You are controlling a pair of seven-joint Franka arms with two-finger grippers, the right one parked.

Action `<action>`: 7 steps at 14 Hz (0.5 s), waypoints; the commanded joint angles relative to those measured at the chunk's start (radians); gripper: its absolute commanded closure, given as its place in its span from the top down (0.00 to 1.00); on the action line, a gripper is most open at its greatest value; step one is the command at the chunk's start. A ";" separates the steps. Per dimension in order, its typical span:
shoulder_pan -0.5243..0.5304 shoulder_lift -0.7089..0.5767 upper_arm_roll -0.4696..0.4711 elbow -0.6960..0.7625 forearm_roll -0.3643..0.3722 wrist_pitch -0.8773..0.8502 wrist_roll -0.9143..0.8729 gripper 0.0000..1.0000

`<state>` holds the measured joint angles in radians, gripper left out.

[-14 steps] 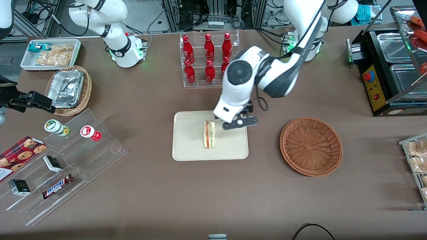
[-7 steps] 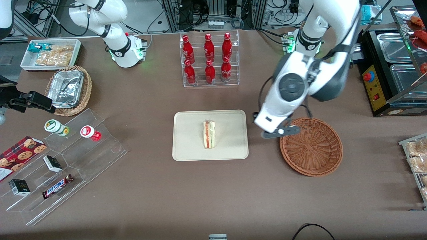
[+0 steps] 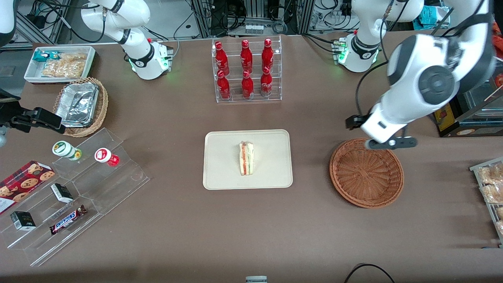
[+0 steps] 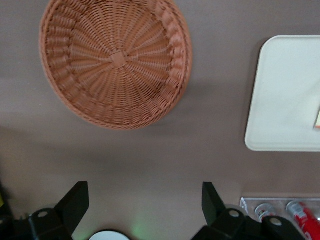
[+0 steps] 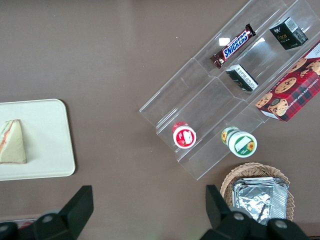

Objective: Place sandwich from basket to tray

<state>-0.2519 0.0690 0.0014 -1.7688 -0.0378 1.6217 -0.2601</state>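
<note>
The sandwich (image 3: 246,158) lies on its side in the middle of the cream tray (image 3: 224,173), filling stripe facing up; it also shows in the right wrist view (image 5: 12,142). The reddish-brown basket (image 3: 366,173) sits empty beside the tray, toward the working arm's end of the table. My gripper (image 3: 389,143) hangs high over the basket's rim on the side farther from the front camera. In the left wrist view the gripper (image 4: 145,192) is open with only bare table between its fingers, and the basket (image 4: 117,60) and a part of the tray (image 4: 285,100) lie below.
A clear rack of red bottles (image 3: 246,70) stands farther from the camera than the tray. A black food warmer (image 3: 459,86) and a rack of bagged pastries (image 3: 491,188) are at the working arm's end. A clear snack stand (image 3: 78,188) and a foil-filled tan basket (image 3: 80,106) are at the parked arm's end.
My gripper has left the tray, swung across toward the working arm's end and risen, ending above the basket's rim. The sandwich has stayed put on the tray.
</note>
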 commanded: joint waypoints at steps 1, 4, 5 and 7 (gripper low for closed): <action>0.106 -0.099 -0.032 -0.023 -0.005 -0.074 0.091 1.00; 0.267 -0.129 -0.133 0.038 -0.002 -0.140 0.205 1.00; 0.290 -0.135 -0.141 0.054 0.013 -0.137 0.209 1.00; 0.299 -0.137 -0.139 0.092 0.084 -0.135 0.214 1.00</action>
<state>0.0233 -0.0665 -0.1151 -1.7165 -0.0019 1.5021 -0.0621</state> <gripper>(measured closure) 0.000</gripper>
